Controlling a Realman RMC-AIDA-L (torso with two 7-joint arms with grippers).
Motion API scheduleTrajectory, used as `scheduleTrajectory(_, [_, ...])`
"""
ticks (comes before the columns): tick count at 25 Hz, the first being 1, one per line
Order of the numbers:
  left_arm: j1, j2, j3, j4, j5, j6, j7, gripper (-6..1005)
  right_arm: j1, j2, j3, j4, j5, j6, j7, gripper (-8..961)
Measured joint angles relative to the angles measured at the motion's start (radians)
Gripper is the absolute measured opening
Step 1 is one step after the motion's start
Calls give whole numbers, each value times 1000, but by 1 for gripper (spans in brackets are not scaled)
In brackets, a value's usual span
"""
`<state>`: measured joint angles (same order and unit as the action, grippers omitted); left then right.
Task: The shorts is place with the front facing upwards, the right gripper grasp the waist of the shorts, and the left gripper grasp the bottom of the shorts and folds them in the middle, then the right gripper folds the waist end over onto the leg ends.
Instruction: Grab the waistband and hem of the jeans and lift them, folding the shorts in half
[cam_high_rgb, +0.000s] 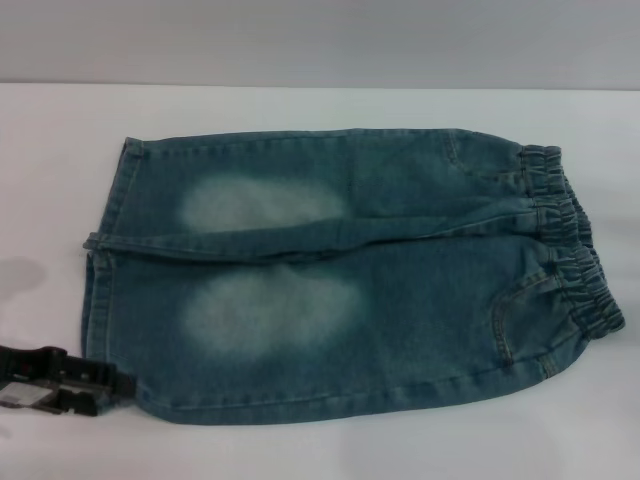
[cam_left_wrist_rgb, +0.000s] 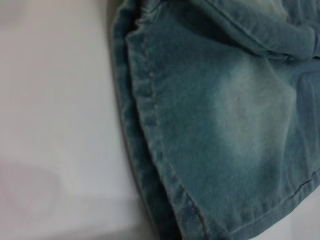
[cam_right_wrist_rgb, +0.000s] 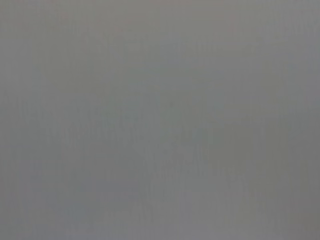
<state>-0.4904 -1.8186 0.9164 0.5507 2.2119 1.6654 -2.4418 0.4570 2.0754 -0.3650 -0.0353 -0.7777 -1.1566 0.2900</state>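
Blue denim shorts (cam_high_rgb: 340, 280) lie flat on the white table, front up. The elastic waist (cam_high_rgb: 572, 240) is at the right and the leg hems (cam_high_rgb: 100, 280) at the left. Each leg has a pale faded patch. My left gripper (cam_high_rgb: 98, 388), black, sits low on the table at the near left corner of the shorts, right beside the near leg's hem. The left wrist view shows that hem (cam_left_wrist_rgb: 150, 125) close up, lying on the table. My right gripper is out of the head view, and its wrist view shows only plain grey.
The white table (cam_high_rgb: 300, 455) extends around the shorts on all sides. A grey wall (cam_high_rgb: 320, 40) rises behind the table's far edge. A faint shadow (cam_high_rgb: 20, 275) lies on the table at the left.
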Motion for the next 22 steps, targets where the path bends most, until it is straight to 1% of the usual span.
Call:
scheduleTrajectory(9, [-28, -6, -4, 5, -9, 2, 11, 797, -4, 0, 2, 0, 0, 0, 0, 627])
scheduleTrajectory(18, [-34, -7, -1, 5, -5, 9, 14, 796, 0, 0, 2, 2, 0, 0, 0, 628])
scheduleTrajectory(21, [-34, -6, 4, 5, -2, 8, 14, 637, 3, 0, 2, 2, 0, 0, 0, 627])
scheduleTrajectory(22, [-32, -5, 3, 5, -1, 6, 14, 612, 4, 0, 2, 1, 0, 0, 0, 627])
